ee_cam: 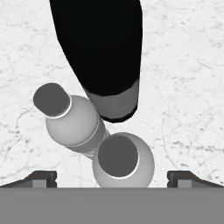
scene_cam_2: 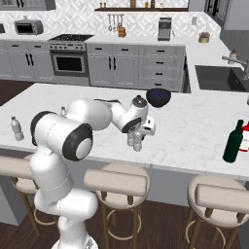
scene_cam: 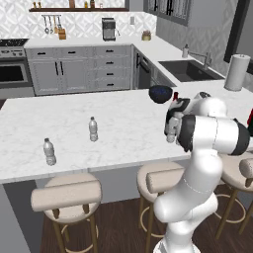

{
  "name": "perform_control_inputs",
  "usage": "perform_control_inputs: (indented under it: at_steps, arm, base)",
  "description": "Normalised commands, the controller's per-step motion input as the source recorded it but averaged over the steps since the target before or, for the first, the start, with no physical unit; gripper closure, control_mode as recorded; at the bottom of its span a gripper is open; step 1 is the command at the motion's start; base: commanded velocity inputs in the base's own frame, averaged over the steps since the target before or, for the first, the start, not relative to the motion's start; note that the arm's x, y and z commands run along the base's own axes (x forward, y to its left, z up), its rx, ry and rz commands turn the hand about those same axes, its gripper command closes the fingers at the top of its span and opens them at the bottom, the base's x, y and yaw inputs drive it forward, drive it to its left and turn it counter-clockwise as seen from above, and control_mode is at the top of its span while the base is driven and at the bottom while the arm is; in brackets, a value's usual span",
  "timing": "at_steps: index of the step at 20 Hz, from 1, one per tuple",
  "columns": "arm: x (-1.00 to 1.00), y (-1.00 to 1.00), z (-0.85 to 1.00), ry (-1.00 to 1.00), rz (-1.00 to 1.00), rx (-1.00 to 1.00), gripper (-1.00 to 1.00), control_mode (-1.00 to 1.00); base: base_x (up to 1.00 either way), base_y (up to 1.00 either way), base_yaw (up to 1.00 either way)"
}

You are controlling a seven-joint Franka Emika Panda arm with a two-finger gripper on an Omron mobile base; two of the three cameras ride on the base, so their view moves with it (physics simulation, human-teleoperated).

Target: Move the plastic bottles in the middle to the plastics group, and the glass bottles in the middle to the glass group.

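The gripper (ee_cam: 112,177) hangs straight above the middle cluster on the marble counter (scene_cam: 118,123), looking down on it. Its two fingertips (ee_cam: 41,178) stand wide apart, with nothing between them, so the gripper is open and holds nothing.

Directly under the gripper, centred between the tips, is the near plastic bottle (ee_cam: 122,161). It stands upright, so its long axis points up toward the hand and its cap faces the camera. A second plastic bottle (ee_cam: 72,120) stands just beside it, touching or almost touching; it only looks tilted because it is off the centre of the view. Beyond both, the dark glass bottle (ee_cam: 103,48) stands close to them, and its base seems to touch the second bottle.

In the right base view, the gripper (scene_cam_2: 141,130) is just above these clear bottles (scene_cam_2: 137,141), near the front edge of the counter. The dark blue bowl (scene_cam_2: 158,97) sits behind the cluster, and whether anything lies in it cannot be told.

The plastics group (scene_cam: 93,129) stands well to the left of the cluster, and the glass group (scene_cam_2: 233,141) well to the right, with a dark green bottle in it.

Probably the next move is a straight descent onto the near bottle; the risk is to knock its neighbour.
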Motion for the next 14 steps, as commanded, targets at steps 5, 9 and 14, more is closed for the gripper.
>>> perform_control_inputs:
  at_steps: [5, 9, 14]
  arm:
    - [0.14, -0.04, -0.19, 0.0, 0.0, 0.0, -1.0, -1.0]
    - [0.05, -0.02, -0.13, 0.0, 0.0, 0.0, -1.0, -1.0]
    - [0.01, 0.0, -0.23, 0.0, 0.0, 0.0, 1.0, -1.0]
  base:
    - [0.0, 0.0, 0.0]
    - [0.0, 0.0, 0.0]
    - [0.0, 0.0, 0.0]
